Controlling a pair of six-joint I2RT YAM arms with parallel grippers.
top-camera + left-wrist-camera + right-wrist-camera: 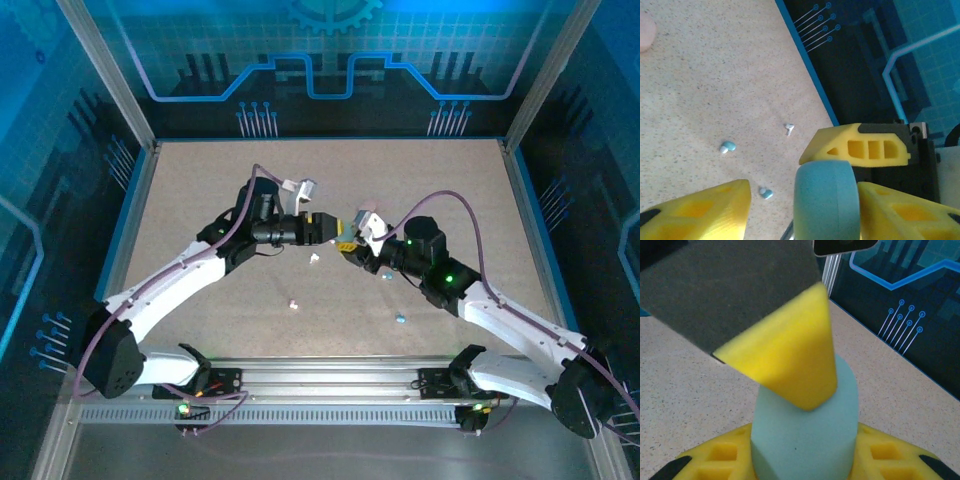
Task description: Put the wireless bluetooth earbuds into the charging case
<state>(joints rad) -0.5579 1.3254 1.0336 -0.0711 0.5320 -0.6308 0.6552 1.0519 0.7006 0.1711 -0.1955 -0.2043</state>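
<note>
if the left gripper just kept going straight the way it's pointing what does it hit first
The teal charging case, which sits between the fingers of the left gripper. Right behind it, as far as depth shows, is the right gripper holding that case.

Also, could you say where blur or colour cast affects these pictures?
Right wrist: the upper yellow finger is soft, the teal case sharper. Left wrist: earbuds crisp, near yellow fingers blurred. Top external: blue glow on the walls, table evenly lit.

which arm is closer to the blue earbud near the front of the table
Right. The blue earbud lies just on the near side of the right arm; the left arm sits well off to its left.
</note>
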